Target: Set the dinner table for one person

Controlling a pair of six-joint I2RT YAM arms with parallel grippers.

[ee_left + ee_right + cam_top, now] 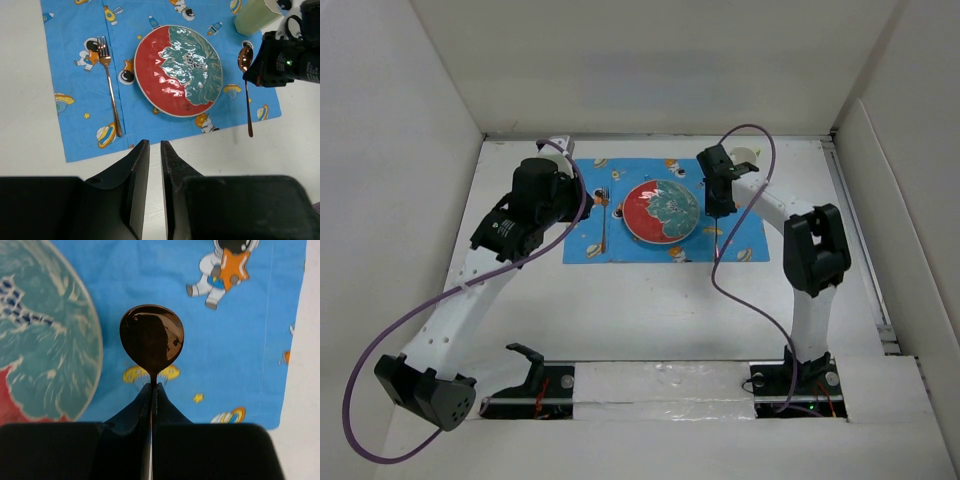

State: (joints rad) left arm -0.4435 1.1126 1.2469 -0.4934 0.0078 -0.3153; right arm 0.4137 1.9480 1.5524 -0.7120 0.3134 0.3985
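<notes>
- Four pcs make up the setting you see: plate (661, 212), fork (604, 215), spoon (151, 337), cup (255, 15).
- Dinner table (620, 310): the white surface under everything. The blue placemat (582, 242) lies mid-table, at 12 o'clock from your arm bases.
- Plate: centre of the mat.
- Fork: flat on the cloth at the plate's 9 o'clock, tines toward 12.
- Spoon: at the plate's 3 o'clock, bowl toward 12, handle toward 6, roughly parallel w/ the fork.
- Cup: at the mat's 1 o'clock corner. Whether it stands on the cloth or just off it can't be told.
- R gripper (152, 386): jaws closed on the spoon's thin neck, just below the bowl. The spoon is low over the mat. Whether it rests fully on the cloth, you can't tell.
- L gripper (154, 145): hangs high above the mat's left side, approx. 9 o'clock. Jaws stand a narrow slit apart w/ nothing between them.
- Progress (judgement): near the end. Mat, plate, fork and cup look placed, and the spoon is at its spot but not yet let go.
- Left for you: open the R jaws, lift clear w/o dragging the spoon, then pull both arms back toward 6 o'clock.
- No knife or napkin is in view. Whether either is wanted can't be told.
</notes>
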